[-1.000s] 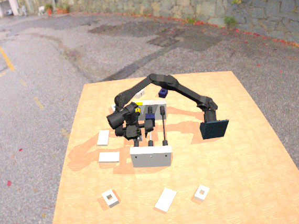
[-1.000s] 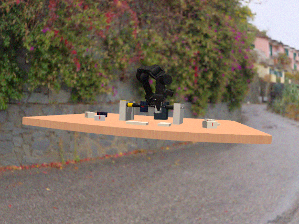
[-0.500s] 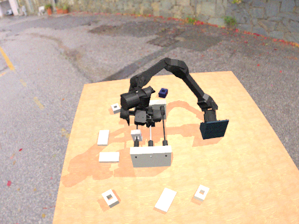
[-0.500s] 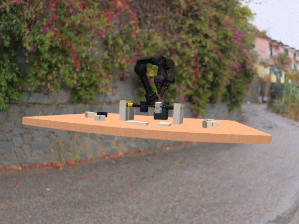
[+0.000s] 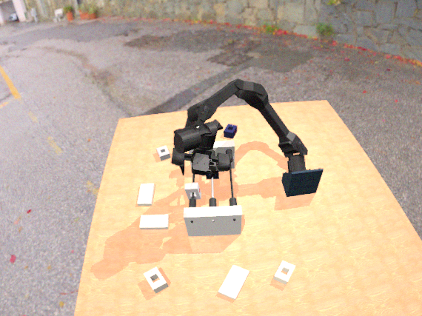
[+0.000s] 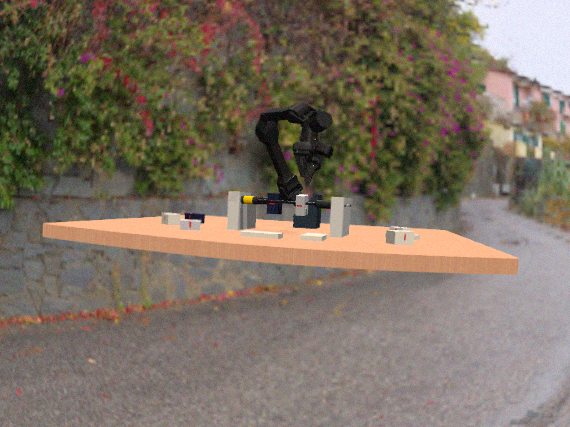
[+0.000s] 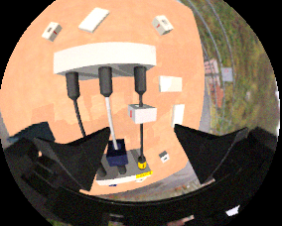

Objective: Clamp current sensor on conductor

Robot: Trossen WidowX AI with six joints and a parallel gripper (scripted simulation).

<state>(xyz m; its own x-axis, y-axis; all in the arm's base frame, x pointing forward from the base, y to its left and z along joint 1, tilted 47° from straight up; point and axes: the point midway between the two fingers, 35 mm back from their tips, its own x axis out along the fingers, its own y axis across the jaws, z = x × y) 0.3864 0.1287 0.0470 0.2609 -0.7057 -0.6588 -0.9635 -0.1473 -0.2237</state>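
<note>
Paving [image 5: 74, 71] [image 6: 250, 346] and a stone wall [image 5: 222, 4] [image 6: 150, 256] surround the wooden table [image 5: 333, 237] [image 6: 280, 251] [image 7: 124, 32]. Left of centre in the top view, the white sensor [image 5: 192, 190] [image 6: 301, 205] [image 7: 144, 114] sits around an outer black cable [image 5: 193, 178] [image 6: 261, 201] [image 7: 142, 141], raised off the table. A yellow band [image 6: 248, 199] [image 7: 142, 163] marks that cable's far end, low in the wrist view, probably the LOAD side. The gripper [image 5: 208, 168] [image 6: 307, 180] [image 7: 142, 128] hangs above, fingers wide apart and holding nothing. The squeeze and release look done, leaving mostly a withdrawal. A latch that has not fully caught could let the sensor spring open or slip round; whether it has caught cannot be told. The red mark's direction is too small to read, so a backwards arrow would spoil the result. Drifting sideways while low could make a finger snag the pale middle cable [image 5: 212, 189] [image 7: 111, 119] or its navy block [image 5: 208, 175] [image 6: 274, 204] [image 7: 117, 154].
</note>
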